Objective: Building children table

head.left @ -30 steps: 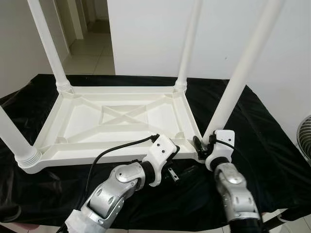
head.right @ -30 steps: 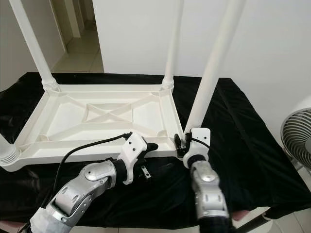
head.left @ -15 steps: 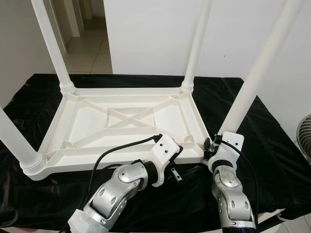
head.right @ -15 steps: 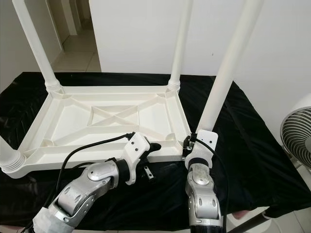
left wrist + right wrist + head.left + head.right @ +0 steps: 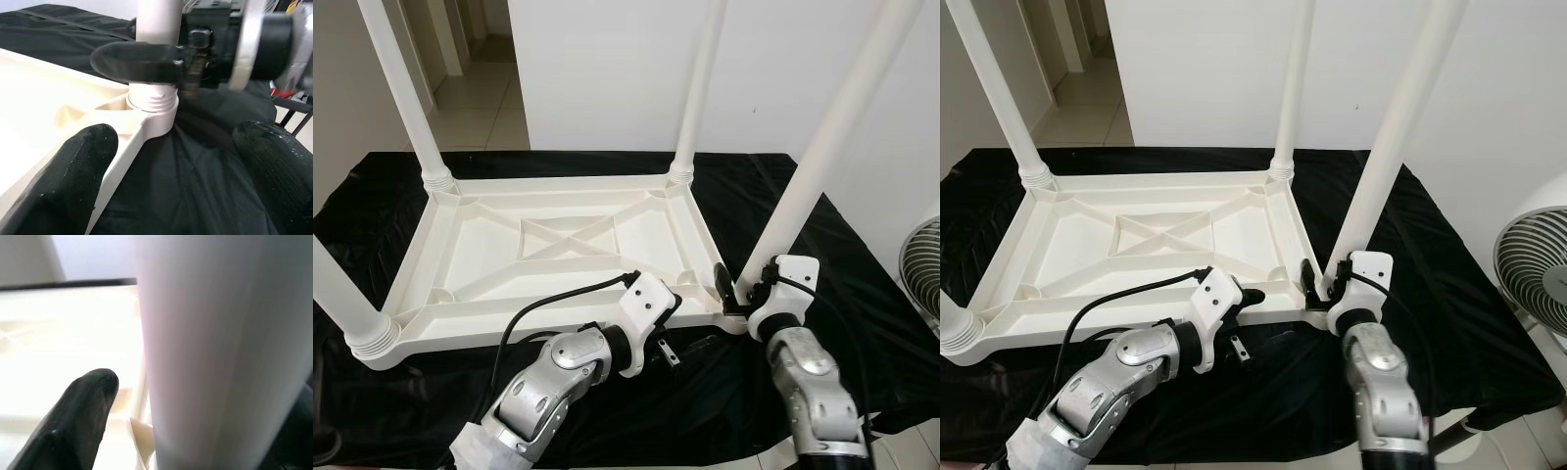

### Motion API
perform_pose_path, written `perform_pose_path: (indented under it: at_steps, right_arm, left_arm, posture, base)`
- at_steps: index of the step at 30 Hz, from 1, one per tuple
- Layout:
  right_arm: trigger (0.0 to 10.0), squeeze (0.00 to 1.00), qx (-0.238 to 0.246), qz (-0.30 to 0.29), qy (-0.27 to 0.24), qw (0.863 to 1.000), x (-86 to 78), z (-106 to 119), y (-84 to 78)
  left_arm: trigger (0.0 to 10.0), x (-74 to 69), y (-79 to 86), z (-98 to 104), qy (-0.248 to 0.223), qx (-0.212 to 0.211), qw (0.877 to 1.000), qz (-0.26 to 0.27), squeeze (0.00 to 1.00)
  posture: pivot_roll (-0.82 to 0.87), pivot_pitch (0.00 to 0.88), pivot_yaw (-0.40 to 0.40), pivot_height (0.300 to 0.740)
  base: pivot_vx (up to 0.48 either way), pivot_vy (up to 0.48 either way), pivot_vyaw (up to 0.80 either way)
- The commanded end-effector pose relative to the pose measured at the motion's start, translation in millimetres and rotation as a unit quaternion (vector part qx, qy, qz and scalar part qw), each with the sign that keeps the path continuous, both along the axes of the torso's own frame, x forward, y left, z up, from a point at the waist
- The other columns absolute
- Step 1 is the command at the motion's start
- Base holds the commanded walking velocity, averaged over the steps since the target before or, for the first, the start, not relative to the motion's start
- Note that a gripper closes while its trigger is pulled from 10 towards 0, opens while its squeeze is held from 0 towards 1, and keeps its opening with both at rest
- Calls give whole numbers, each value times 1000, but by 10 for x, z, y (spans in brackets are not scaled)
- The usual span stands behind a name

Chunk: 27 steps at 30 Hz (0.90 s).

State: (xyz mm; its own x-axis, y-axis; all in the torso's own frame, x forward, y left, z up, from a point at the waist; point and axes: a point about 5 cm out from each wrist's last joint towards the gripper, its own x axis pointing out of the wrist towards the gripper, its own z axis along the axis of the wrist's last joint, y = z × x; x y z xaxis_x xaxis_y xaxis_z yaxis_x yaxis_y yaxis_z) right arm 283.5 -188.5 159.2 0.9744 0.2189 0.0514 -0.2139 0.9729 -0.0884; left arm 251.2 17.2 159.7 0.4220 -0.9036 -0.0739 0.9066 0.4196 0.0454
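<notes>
A black cloth covers the worktop beneath the upturned white children's table; white walls stand behind. The right gripper has its jaws open round the near-right leg. The left gripper hangs with jaws apart, empty, at the near edge.

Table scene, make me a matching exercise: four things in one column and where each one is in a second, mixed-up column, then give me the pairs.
Things:
1. right gripper
2. left gripper
3. fan
4. black cloth

Places:
A. spread under the upturned white table
B. at the base of the near right table leg, a finger on either side of it
C. on the robot's far right, beside the covered surface
D. fingers spread, at the table's near edge, close to that corner

Pairs: 1-B, 2-D, 3-C, 4-A
</notes>
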Motion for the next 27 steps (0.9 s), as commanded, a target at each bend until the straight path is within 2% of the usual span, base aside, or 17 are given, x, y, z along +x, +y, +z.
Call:
perform_pose_path:
  at_steps: [1,6,9,15,17,19,20,21,22,24,25,27]
  right_arm:
    - [10000,0,-2,44,5,999,-23,-27,-58]
    - [10000,0,-16,95,8,995,-14,-32,-155]
    - [10000,0,-47,145,25,988,15,-75,-272]
    - [10000,0,-61,184,40,980,26,-120,-298]
    - [10000,0,-80,224,51,970,37,-169,-325]
    - [10000,0,-80,224,51,970,37,-169,-325]
    - [9020,0,-85,233,53,967,60,-196,-325]
    - [9020,0,-88,242,54,965,80,-217,-328]
    - [6627,0,-93,248,54,963,108,-233,-316]
    - [6627,0,-96,254,54,961,128,-242,-309]
    - [1647,0,-100,258,52,960,168,-239,-290]
    - [1647,0,-103,260,50,959,195,-236,-276]
  left_arm:
    - [10000,-24,4,-29,3,10,1000,-16,0]
    - [10000,-21,6,-33,3,11,1000,-17,0]
    - [10000,-17,13,-30,2,13,1000,-18,0]
    - [10000,-15,26,-28,1,14,1000,-18,0]
    - [10000,-14,41,-24,1,16,1000,-18,0]
    - [10000,-14,41,-24,1,16,1000,-18,0]
    - [10000,-10,43,-20,1,16,1000,-18,0]
    - [10000,-7,44,-16,1,16,1000,-18,0]
    - [10000,-4,47,-10,0,16,1000,-17,0]
    - [10000,-3,50,-6,0,16,1000,-17,0]
    - [10000,-4,52,-7,0,16,1000,-17,0]
    - [10000,-4,53,-9,1,17,1000,-17,0]
  posture:
    - [-63,23,-28,740]
    - [-61,15,-22,740]
    - [-57,9,-17,740]
    - [-46,8,-8,740]
    - [-43,9,-4,740]
    - [-43,9,-4,740]
    - [-38,11,0,740]
    - [-38,11,0,740]
    - [-35,16,8,740]
    - [-35,16,8,740]
    - [-35,17,9,740]
    - [-35,17,9,740]
  base:
    - [0,0,0]
    - [0,0,0]
    - [0,0,0]
    - [0,0,0]
    - [0,0,0]
    - [0,0,0]
    - [0,0,0]
    - [0,0,0]
    - [0,0,0]
    - [0,0,0]
    - [0,0,0]
    - [0,0,0]
